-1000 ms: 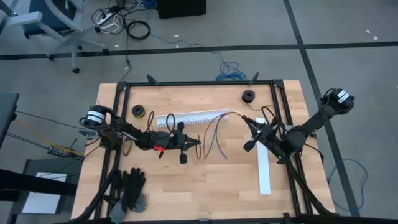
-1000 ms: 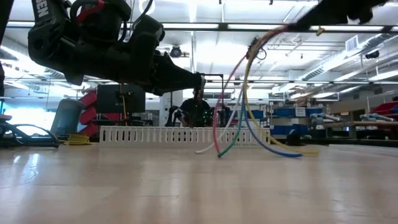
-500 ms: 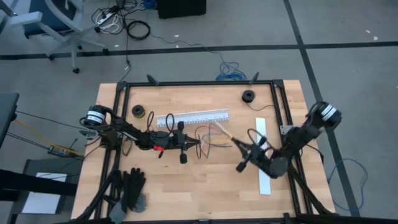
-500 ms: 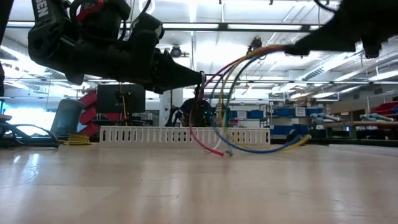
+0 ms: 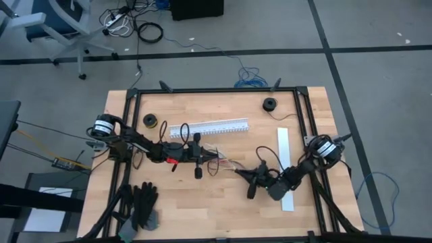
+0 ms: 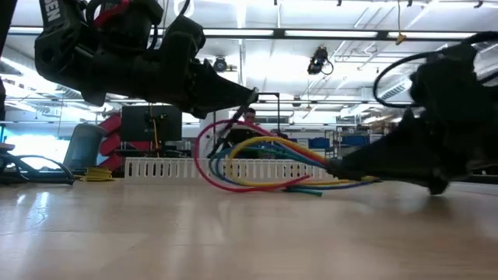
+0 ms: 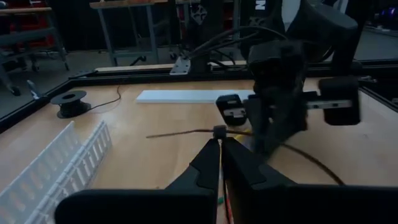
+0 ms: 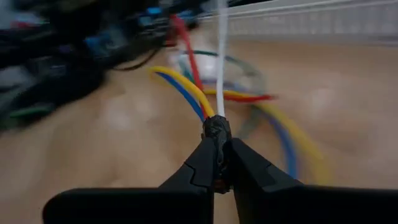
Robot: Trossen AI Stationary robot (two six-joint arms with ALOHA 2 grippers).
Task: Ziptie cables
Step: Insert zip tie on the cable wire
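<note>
Cables [image 5: 226, 164]: a loose bundle of thin wires in red, yellow, blue, green and white, lying near the middle of the wooden table [image 5: 223, 202], arching up in loops between the two grippers in the low view [image 6: 257, 159]. Right gripper [image 5: 237, 171]: low over the table just right of centre, fingers pinched almost together on the dark bound end of the bundle [image 8: 216, 129], from which the coloured wires fan away; the wrist picture is blurred, so the exact contact is hard to judge. Left gripper [image 5: 217, 156]: left of centre, raised above the table, fingers [image 7: 208, 163] fully closed; a thin dark strand with a small dark block [image 7: 219, 131] sits just at the fingertips, though whether the tips actually clamp it cannot be told. White slotted plastic channel [image 5: 208, 127]: lying lengthwise on the far side of the bundle, apart from it. Flat white strip [image 5: 286, 169]: on the right part of the table, partly under the right arm. Two small dark spools: one at the far left [image 5: 149, 121], one at the far right [image 5: 270, 104]. Black gloves [image 5: 143, 204]: at the near left corner.
</note>
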